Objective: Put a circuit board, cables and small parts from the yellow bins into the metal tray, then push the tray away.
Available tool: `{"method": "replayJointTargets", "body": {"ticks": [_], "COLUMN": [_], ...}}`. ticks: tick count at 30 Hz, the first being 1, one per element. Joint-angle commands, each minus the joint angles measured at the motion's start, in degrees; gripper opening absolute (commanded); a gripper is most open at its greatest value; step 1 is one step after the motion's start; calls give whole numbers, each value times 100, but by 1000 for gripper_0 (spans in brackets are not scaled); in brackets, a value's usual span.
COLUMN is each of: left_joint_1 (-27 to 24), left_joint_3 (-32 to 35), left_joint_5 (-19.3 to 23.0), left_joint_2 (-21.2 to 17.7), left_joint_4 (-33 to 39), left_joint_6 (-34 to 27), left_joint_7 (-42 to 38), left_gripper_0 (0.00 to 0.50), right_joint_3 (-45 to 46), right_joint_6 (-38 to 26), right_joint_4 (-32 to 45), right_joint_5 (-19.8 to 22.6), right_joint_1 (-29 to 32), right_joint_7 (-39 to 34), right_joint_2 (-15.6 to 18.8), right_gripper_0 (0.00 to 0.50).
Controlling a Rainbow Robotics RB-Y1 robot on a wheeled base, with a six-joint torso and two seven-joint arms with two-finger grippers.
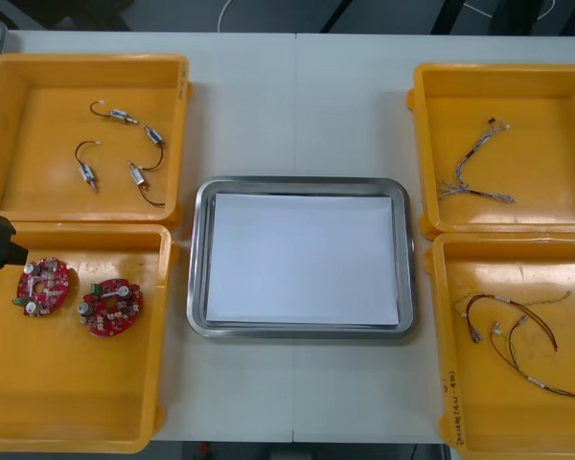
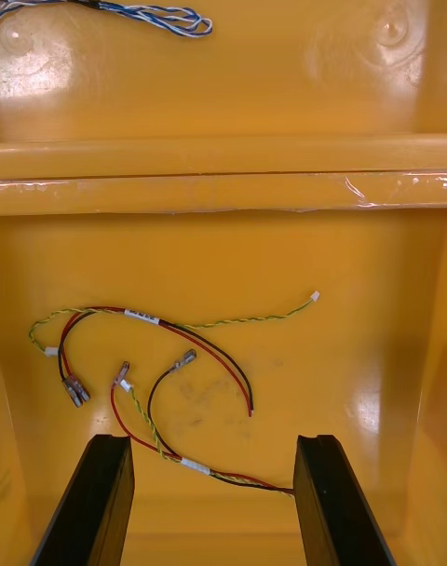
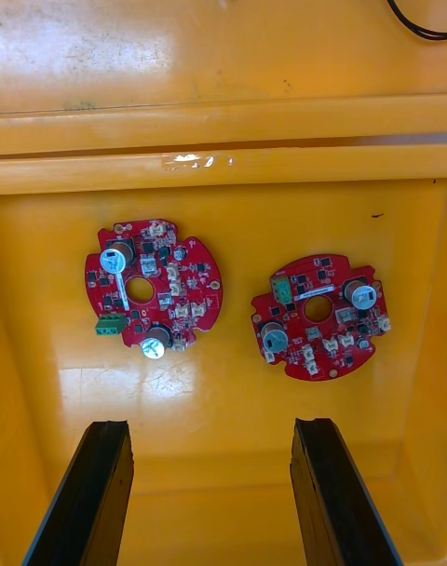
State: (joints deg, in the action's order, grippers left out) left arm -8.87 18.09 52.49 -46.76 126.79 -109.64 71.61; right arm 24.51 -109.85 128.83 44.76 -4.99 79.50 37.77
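Table [image 1: 297, 105], tray [image 1: 197, 287] white inside, 2 red boards [image 1: 43, 286] in left bin [image 1: 67, 402]

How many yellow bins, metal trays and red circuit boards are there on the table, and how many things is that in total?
Yellow bins: 4
Metal trays: 2
Red circuit boards: 2
Total: 8
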Motion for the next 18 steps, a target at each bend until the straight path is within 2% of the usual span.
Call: {"method": "replayJointTargets", "body": {"ticks": [1, 18], "left_joint_1": [-18, -18], "left_joint_3": [10, 10], "left_joint_5": [24, 33], "left_joint_2": [-141, -141], "left_joint_4": [56, 56], "left_joint_6": [-36, -36], "left_joint_7": [90, 98], "left_gripper_0": [500, 500], "right_joint_3": [-87, -87], "right_joint_6": [-15, -15], "right_joint_4": [177, 177], "right_joint_5": [-38, -38], "right_joint_1": [95, 95], "right_joint_7": [153, 153], "right_joint_2": [222, 222], "right_gripper_0": [500, 500]}}
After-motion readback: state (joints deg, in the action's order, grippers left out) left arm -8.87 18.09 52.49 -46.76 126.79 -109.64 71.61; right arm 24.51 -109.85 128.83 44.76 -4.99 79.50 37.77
